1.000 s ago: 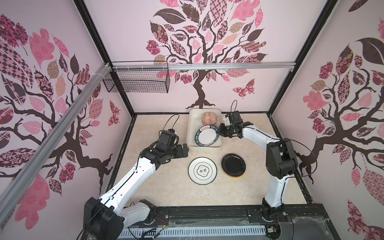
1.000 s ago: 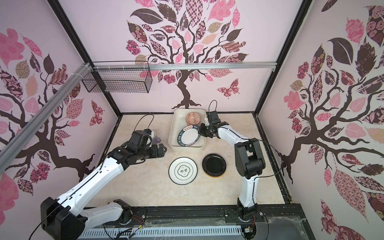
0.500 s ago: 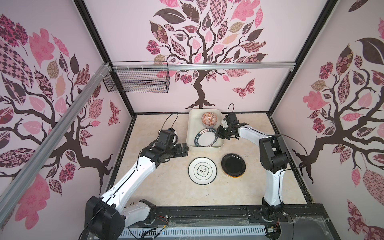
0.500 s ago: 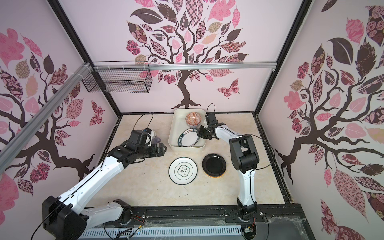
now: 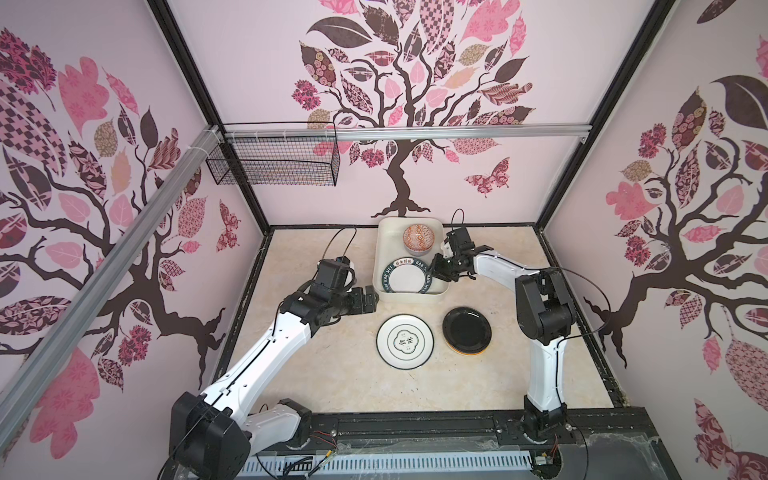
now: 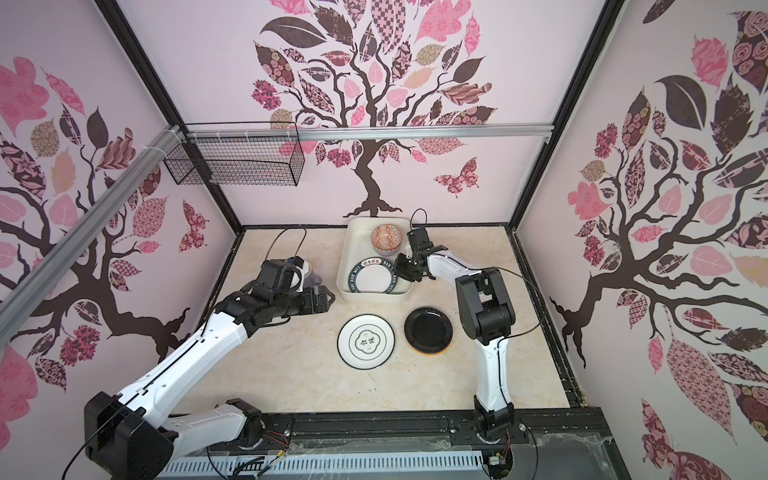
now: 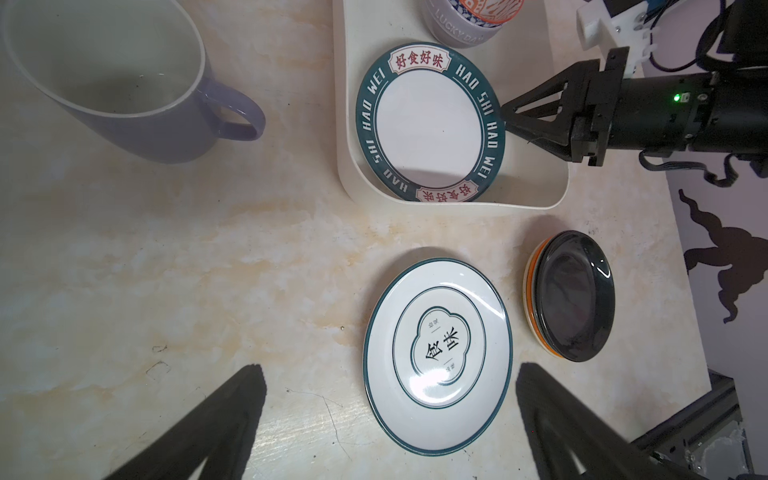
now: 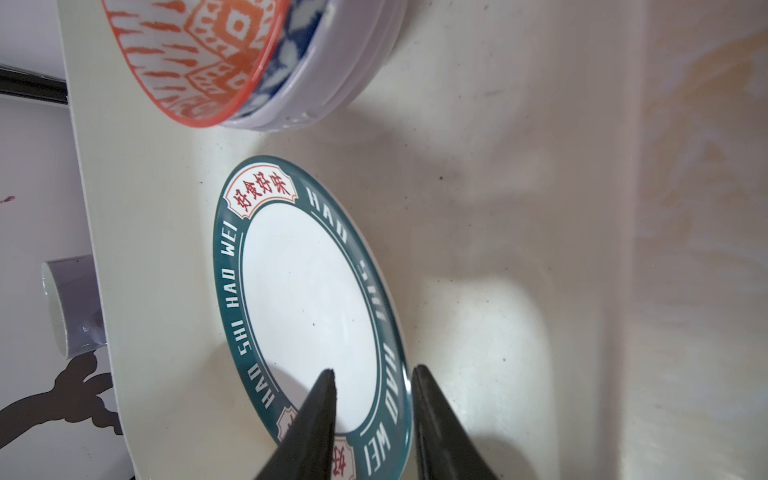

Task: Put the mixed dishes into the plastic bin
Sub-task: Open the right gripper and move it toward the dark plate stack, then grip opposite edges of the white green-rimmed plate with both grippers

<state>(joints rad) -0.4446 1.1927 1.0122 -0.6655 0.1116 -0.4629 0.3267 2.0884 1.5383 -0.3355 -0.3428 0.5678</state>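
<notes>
1. The right hand (image 8: 374, 372) is reaching into the plastic bin (image 5: 390, 249). Its jaws are standing narrowly apart on either side of the rim of the green-lettered plate (image 5: 408, 277) (gaps are showing, so nothing is being pinched).
2. That plate is lying inside the bin at its near end, looking slightly tilted.
3. The orange-patterned bowl (image 5: 419, 237) is nesting in the lavender bowl (image 8: 353, 62) at the bin's far end.
4. The left hand (image 6: 326, 300) is hovering with jaws wide, holding nothing, just beside the bin's near left corner.
5. On the surface (image 5: 332, 374), the white black-ringed plate (image 5: 405, 341) is sitting near the bin. Beside it, the black plate (image 5: 467, 330) is resting on the orange plate (image 7: 536, 316).
6. The lavender mug (image 7: 124, 83) is standing on the surface left of the bin.
</notes>
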